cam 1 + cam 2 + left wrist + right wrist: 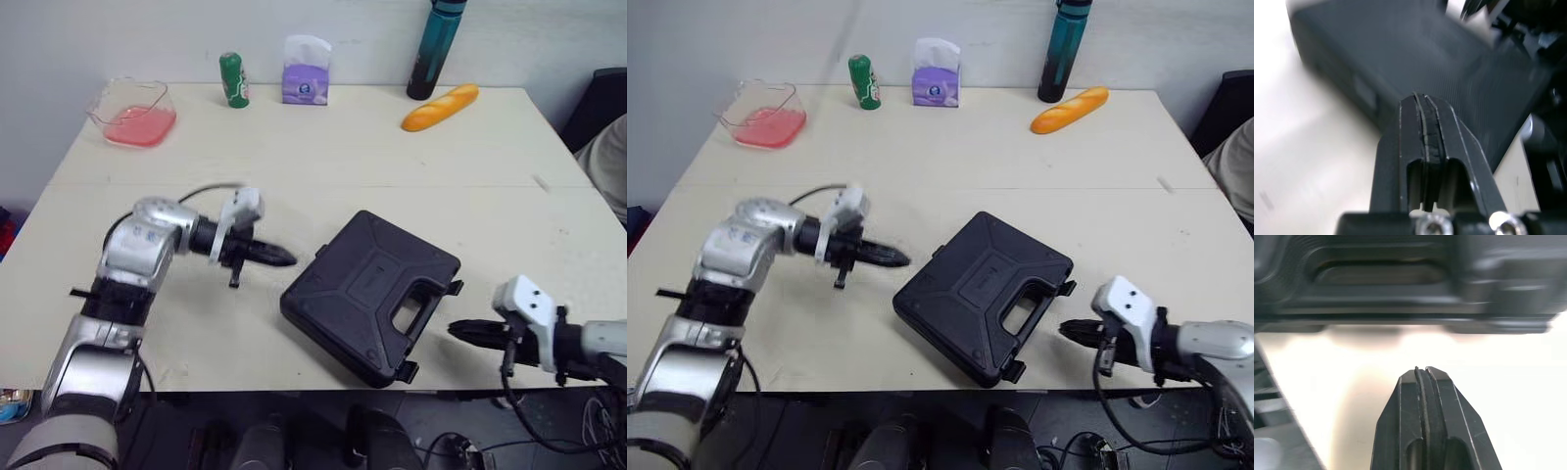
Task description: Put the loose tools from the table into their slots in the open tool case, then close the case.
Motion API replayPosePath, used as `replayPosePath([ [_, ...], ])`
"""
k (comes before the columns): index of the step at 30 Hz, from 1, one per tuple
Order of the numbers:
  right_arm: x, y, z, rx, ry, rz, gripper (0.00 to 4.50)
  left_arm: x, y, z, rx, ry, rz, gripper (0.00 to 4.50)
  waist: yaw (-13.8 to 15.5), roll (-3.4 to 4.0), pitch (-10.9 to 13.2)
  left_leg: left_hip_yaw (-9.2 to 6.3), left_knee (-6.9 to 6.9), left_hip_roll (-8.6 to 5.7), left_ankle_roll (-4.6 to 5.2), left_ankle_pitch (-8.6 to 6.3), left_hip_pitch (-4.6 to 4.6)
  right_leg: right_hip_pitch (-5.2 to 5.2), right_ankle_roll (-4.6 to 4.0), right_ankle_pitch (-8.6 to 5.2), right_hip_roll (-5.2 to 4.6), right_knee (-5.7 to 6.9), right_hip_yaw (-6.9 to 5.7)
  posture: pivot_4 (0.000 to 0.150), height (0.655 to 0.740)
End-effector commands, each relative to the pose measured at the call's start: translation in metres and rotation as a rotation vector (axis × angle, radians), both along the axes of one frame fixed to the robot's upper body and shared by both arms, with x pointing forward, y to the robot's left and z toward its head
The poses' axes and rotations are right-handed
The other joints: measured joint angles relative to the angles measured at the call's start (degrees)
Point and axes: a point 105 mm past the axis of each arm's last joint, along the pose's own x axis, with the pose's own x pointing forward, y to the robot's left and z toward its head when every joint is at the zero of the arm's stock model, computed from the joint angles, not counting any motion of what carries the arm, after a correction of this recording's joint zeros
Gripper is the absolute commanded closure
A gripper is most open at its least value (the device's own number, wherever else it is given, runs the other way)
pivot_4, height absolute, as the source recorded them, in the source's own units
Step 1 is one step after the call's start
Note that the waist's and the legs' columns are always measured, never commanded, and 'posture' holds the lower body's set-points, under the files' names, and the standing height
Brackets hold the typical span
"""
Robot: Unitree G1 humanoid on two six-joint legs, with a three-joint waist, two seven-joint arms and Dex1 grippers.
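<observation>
Case (372,294) lid's down, you're near done. L gripper (284,258) & R gripper (458,331) pinched together, empty. Next: prob. snap latches (455,288).

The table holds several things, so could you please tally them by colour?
Black: 1, case
Green: 1, can
Purple: 1, tissue pack
Teal: 1, bottle
Orange: 1, bread
Pink: 1, tub
Total: 6

One case (370,294) — one bottle (434,49), one can (233,80)
</observation>
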Motion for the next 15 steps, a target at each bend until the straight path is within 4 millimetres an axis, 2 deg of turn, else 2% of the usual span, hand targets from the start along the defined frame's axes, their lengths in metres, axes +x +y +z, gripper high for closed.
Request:
replayPosePath([
  [1, 0.012, -0.010, 0.008, -0.001, -0.061, -0.066, 4.50, -0.004, -0.044, 0.007, -0.031, -0.064, -0.124, 4.44, 0.1, 0.00, 0.0, 0.00, 0.00, -0.01, 0.00, 0.00, 0.03, 0.04, 0.01, 0.00, 0.00, -0.02, 0.00, 0.150, 0.7348],
  [7, 0.030, -0.006, 0.002, 0.029, -0.099, -0.119, 4.50, 0.004, -0.113, -0.014, 0.014, -0.154, -0.207, 4.44, -0.2, 0.01, 0.0, 0.06, -0.01, 0.02, -0.01, 0.01, 0.00, -0.03, 0.01, 0.00, 0.08, -0.01, -0.02, 0.150, 0.7348],
  [10, 0.036, -0.005, 0.001, 0.037, -0.115, -0.143, 4.50, 0.000, -0.152, -0.023, 0.011, -0.188, -0.253, 4.44, -0.1, 0.01, 0.0, 0.08, -0.02, -0.02, 0.01, 0.02, -0.05, -0.08, 0.02, 0.01, 0.04, -0.04, -0.01, 0.150, 0.7348],
  [13, 0.036, -0.002, 0.002, 0.042, -0.120, -0.146, 4.50, 0.001, -0.166, -0.040, 0.080, -0.224, -0.267, 4.44, -0.1, 0.02, 0.0, 0.07, -0.02, -0.02, 0.04, 0.00, -0.08, -0.10, 0.03, 0.02, 0.01, -0.09, -0.04, 0.150, 0.7348],
  [15, 0.036, 0.000, 0.002, 0.041, -0.123, -0.144, 4.50, 0.005, -0.169, -0.052, 0.144, -0.247, -0.264, 4.44, -0.3, 0.02, 0.0, 0.06, -0.02, -0.01, 0.04, 0.00, -0.08, -0.10, 0.03, 0.02, 0.01, -0.09, -0.06, 0.150, 0.7348],
])
